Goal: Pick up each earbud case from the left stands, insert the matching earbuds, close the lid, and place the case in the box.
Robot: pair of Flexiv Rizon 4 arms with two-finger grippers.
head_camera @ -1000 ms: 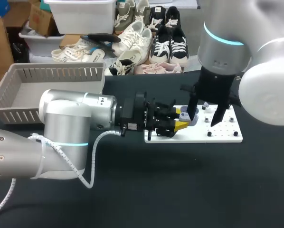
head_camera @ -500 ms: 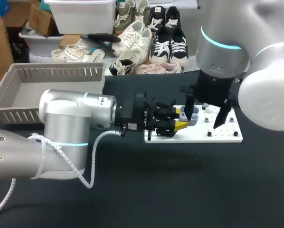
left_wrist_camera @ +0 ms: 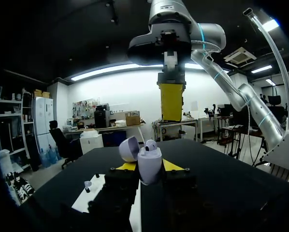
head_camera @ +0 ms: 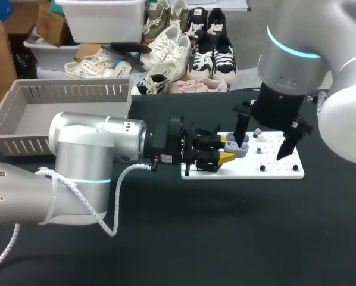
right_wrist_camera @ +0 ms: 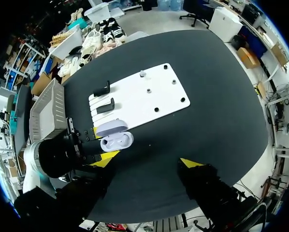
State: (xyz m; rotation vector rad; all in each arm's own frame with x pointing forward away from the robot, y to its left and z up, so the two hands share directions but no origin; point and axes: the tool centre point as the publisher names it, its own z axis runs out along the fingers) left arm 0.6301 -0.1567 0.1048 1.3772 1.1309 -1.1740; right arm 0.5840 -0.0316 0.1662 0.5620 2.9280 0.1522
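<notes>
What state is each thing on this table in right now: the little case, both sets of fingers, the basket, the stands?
earbud case: lid open, clamped between the left fingers.
left gripper: shut on the earbud case.
right gripper: fingers open, empty, above the white board.
basket: nothing visible inside.
black stands: empty.

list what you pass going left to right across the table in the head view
grey basket → left arm → open earbud case → right gripper
</notes>
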